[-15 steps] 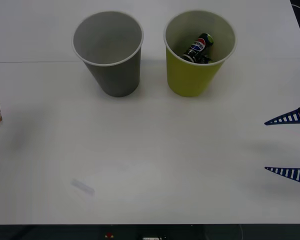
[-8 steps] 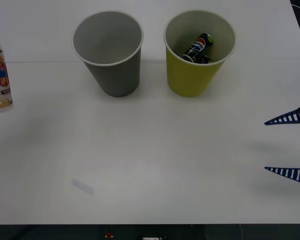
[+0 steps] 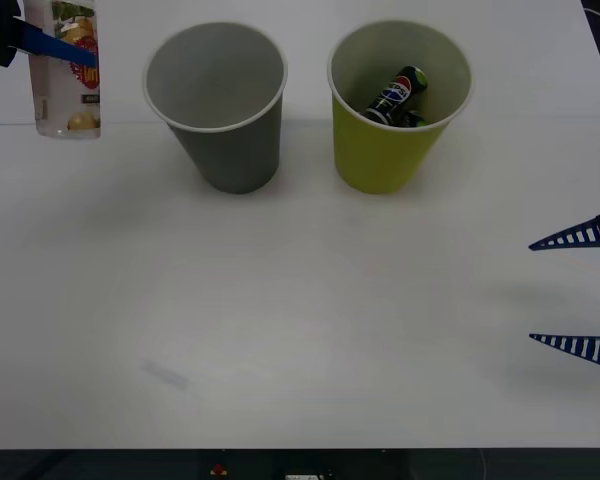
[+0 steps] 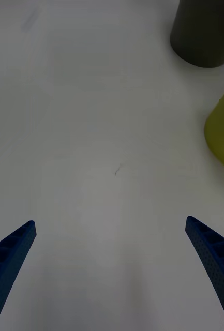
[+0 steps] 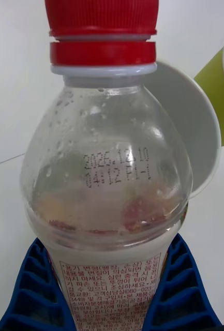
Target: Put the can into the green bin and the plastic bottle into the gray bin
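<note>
The left claw (image 5: 109, 295) pinches the small whitish translucent plastic bottle (image 3: 68, 70) with its red cap and fruit label, blue ribbed fingers (image 5: 31, 289) pressed on either side of its body, lifted above the white counter (image 3: 300, 320). Just beyond it stands the large gray tapered paper cup (image 3: 217, 100), then the yellow-green paper cup (image 3: 395, 105) holding the small black Pepsi can (image 3: 398, 95). The right claw (image 3: 577, 292) hovers spread wide and empty over bare counter, well apart from both cups
</note>
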Tool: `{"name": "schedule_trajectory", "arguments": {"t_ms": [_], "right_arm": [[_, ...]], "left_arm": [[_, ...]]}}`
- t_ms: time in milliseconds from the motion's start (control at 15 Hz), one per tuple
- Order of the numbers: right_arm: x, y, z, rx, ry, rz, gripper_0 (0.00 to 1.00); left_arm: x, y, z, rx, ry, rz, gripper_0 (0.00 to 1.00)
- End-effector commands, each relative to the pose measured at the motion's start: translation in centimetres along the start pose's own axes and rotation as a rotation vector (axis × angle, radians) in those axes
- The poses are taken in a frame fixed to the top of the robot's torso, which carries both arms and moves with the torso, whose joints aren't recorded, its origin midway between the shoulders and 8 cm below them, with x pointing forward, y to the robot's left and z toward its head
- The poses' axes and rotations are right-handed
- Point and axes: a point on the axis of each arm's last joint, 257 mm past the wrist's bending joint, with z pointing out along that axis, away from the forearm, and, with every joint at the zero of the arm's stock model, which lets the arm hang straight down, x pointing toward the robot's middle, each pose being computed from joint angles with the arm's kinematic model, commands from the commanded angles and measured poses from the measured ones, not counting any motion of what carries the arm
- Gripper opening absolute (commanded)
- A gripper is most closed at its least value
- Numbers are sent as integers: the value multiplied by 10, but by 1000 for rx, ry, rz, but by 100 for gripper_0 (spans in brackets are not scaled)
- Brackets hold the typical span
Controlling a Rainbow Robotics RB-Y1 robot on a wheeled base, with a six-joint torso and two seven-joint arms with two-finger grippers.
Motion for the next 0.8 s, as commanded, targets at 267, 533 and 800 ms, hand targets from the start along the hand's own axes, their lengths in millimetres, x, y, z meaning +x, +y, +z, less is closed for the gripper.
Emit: {"name": "schedule_trajectory", "arguments": {"t_ms": [267,533,800], "right_arm": [[0,0,0,0,0,0,100],[0,0,0,0,0,0,100],[0,0,0,0,0,0,100]], "left_arm": [[-34,-46,24,15,39,142,0],[-41,-67,41,26,70,208,0],[-42,-82,59,20,98,259,0]]}}
